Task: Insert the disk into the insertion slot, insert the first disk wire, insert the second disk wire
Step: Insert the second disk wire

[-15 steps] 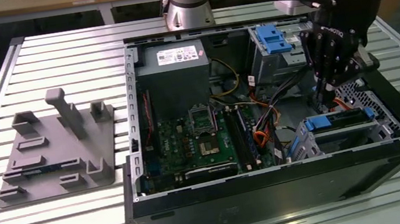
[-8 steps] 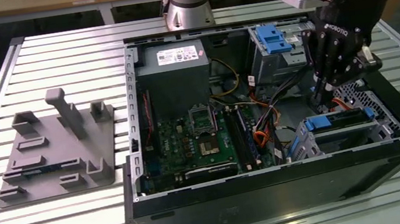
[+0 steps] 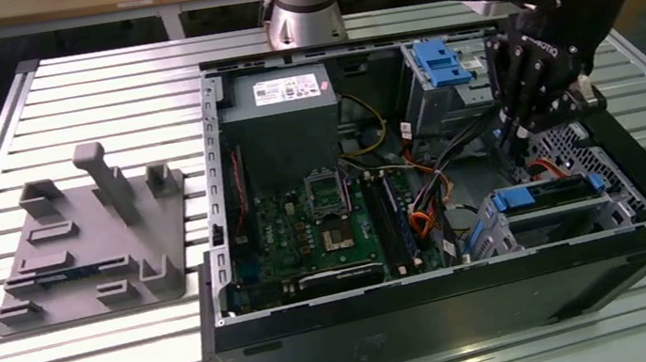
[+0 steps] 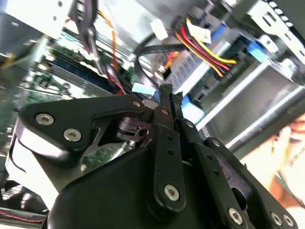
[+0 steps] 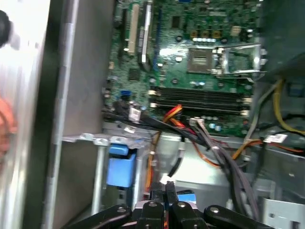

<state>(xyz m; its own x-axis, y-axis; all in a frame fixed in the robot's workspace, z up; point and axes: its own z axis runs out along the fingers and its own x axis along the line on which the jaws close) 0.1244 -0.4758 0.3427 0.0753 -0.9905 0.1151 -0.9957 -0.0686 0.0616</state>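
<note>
Disk [image 3: 549, 197] is found at the near right of the case [image 3: 442, 302], laid in the slot [image 3: 492, 231] with its blue frame uppermost, and it is judged to be seated. Just beyond it, on the right side, the gripper [image 3: 539, 124] is hung tips-down among the cables. It is drawn narrow, all but closed, and whether a wire is pinched in it cannot be told. Farther left the board [image 3: 317, 229] is laid flat, and at the far end the bay [image 3: 440, 65] with the blue latch is stood upright.

Trouble is judged most likely from the loose wires [image 4: 202, 45], which are crowded close to the tips. A loop could be snagged and dragged by the closed gripper, or a plug could be brought askew to the disk's port and jammed.

The disk's place in the cage is given by the exterior view. In the first wrist view a white plug [image 5: 166, 180] on a black cable is picked out just past the gripper. In the second wrist view the fingers [image 4: 164, 93] are shown pressed together in front of the red and yellow strands.
</note>
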